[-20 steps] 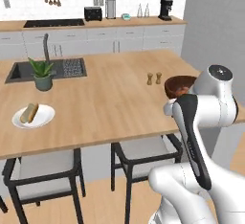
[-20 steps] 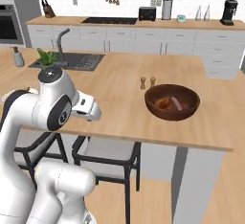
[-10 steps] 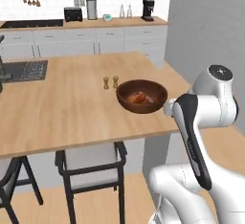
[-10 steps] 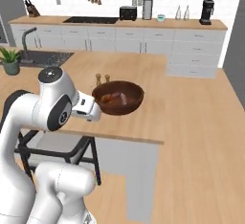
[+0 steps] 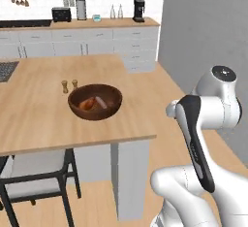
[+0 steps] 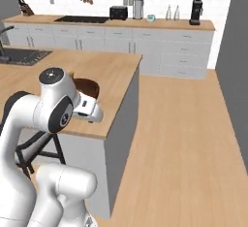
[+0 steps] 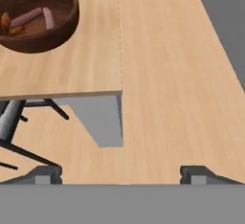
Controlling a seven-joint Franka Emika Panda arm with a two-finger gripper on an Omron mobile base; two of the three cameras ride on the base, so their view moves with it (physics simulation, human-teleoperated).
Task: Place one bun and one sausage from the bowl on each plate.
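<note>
A dark wooden bowl (image 5: pixel 95 102) of sausages (image 7: pixel 27 16) and likely soft, light buns sits near the counter (image 5: pixel 43 124) front edge; the tool (image 7: pixel 122 174), wide open and empty, would best pinch each mid-length.

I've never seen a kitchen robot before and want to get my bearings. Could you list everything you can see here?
bowl: one, dark brown wood, on the island counter near its end
sausages: two, pinkish brown, inside the bowl
buns: orange-brown, in the bowl beside the sausages; number hard to tell
shakers: two, small, wooden, just behind the bowl
island counter: one, light wood top, grey base
chair: one, black frame, grey seat, under the island
toaster: one, black, back counter
coffee machine: one, black, back counter
end effector: one, dark fingertips, open, empty, over the floor beside the island
</note>
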